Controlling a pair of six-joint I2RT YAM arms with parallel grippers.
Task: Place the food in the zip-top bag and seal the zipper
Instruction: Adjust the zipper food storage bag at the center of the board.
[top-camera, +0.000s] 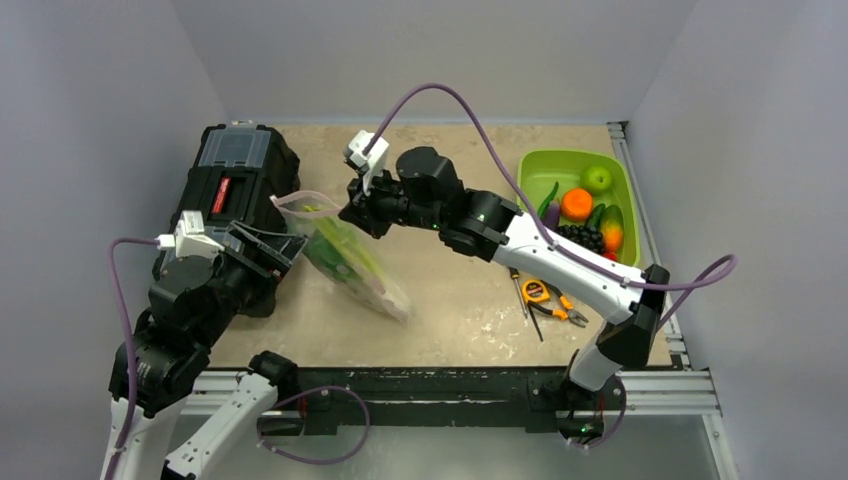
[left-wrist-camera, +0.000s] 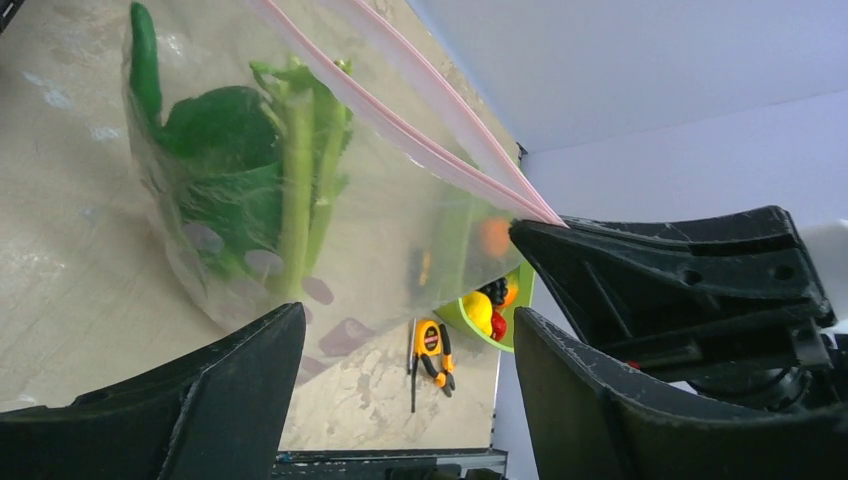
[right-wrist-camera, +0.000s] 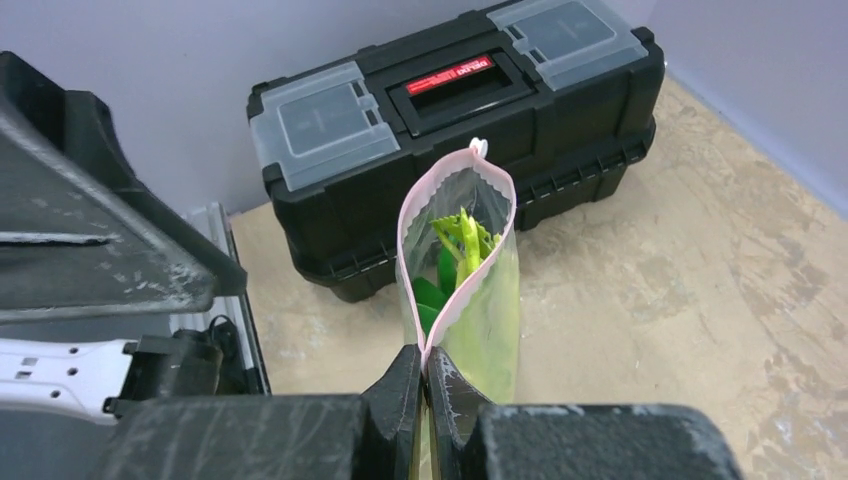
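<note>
**Greens Bagged, Zipper Unsealed, One Corner Pinched**

Over the left side of the tabletop (top-camera: 470, 335), left gripper (left-wrist-camera: 408, 315) with fingers spread wide, nothing between them, facing the side of the bag.

Just beyond those fingers, left of the tabletop's centre, the zip-top bag (top-camera: 362, 272), lifted by its mouth and hanging slantwise, lower end toward the near edge. Contact with the tabletop there impossible to judge through the blur.

Inside the bag, the leafy greens (left-wrist-camera: 225, 150), dark leaves and pale green stalks pressed against the clear plastic, stalk ends up near the mouth.

Along the mouth, the pink zipper (right-wrist-camera: 403, 238) unsealed, its two strips bowed apart into a loop.

At one end of that strip, right gripper (right-wrist-camera: 425, 362) with fingers clamped fully together, pinching both strips at the bag's corner. Opposite end of the mouth ungripped, close to the toolbox.

Toward the near right edge, a yellow tape measure (top-camera: 536, 291) and orange-handled pliers (top-camera: 563, 308), flat on the tabletop, well apart from the bag.

In the far right corner, a lime-green bin (top-camera: 550, 168) with an orange fruit (top-camera: 576, 203), a green apple (top-camera: 598, 178) and dark grapes (top-camera: 580, 237) inside.

In the far left corner, behind the bag, a black toolbox (right-wrist-camera: 450, 130), lid closed, red label on top.
</note>
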